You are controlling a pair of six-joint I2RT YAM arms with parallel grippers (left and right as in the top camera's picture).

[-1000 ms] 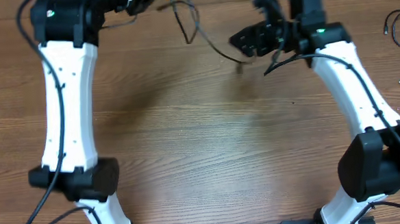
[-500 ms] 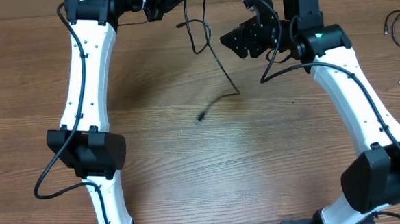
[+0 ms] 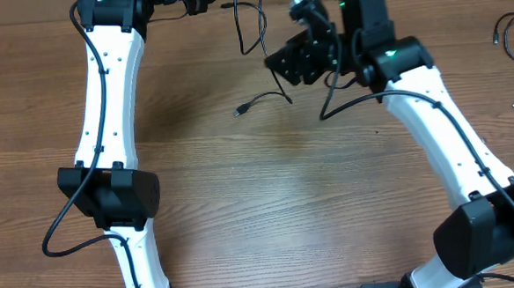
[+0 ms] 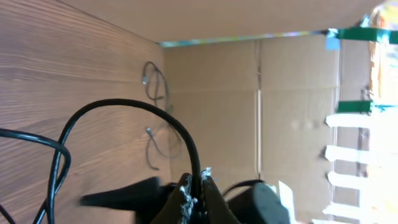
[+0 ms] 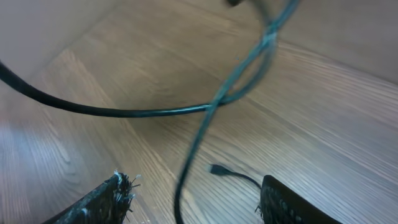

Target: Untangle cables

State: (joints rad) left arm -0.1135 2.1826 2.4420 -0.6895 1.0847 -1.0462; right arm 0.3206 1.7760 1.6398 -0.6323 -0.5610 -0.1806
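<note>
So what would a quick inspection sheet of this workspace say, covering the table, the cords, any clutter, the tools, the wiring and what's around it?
Surface: wood-grain table, no marks seen.
Job's things: black cable hangs in loops from the left tool, its plug end lowest, by the tabletop; further cords lie at the table's right edge.
Clutter: nothing seen.
Grippers: left tool shut on the black cable; right tool open, a strand passing in front of its gap, not gripped.
Cables: thick arm wiring runs along both arms.
Surroundings: cardboard wall with green tape.
</note>
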